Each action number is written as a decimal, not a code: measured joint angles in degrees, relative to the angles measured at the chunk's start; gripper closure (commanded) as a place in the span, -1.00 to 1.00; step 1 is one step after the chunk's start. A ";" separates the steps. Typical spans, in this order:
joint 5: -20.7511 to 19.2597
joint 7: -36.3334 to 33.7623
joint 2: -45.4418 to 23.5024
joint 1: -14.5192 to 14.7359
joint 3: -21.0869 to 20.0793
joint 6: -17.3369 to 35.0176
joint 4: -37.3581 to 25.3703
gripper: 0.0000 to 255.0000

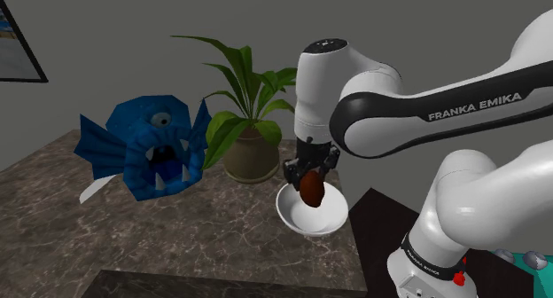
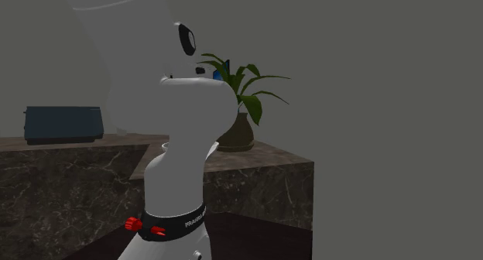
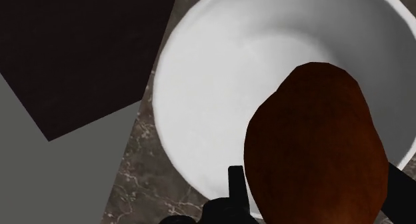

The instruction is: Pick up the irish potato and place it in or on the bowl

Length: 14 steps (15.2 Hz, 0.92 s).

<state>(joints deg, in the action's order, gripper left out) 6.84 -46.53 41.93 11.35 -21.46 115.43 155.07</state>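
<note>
Gripper (image 3: 319,189) clasping brown potato (image 3: 312,139), over white bowl (image 3: 213,89)

In my wrist view the white bowl (image 3: 200,89) runs off the top and right edges. The potato (image 3: 313,143) runs off the bottom and covers most of the end effector (image 3: 319,196). In the second exterior view, mid-frame, the arm (image 2: 186,142) half hides the plant pot (image 2: 240,133). A blue sliver (image 2: 217,75) above it is too small to name. At the shoulder view's upper left, a framed picture (image 1: 18,39) is cropped.
</note>
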 measured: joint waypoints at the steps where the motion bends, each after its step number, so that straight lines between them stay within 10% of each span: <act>1: 0.08 -0.14 -0.52 -0.03 -0.26 1.06 0.55 1.00; 12: 0.57 -0.69 -2.13 0.08 -1.28 5.74 3.63 1.00; 13: 0.57 -0.69 -2.13 0.08 -1.28 5.74 3.63 -1.00; 14: 0.57 -0.69 -2.13 0.08 -1.28 5.74 3.63 -1.00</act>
<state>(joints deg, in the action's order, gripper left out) 7.42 -47.22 39.79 11.43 -22.74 121.18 158.71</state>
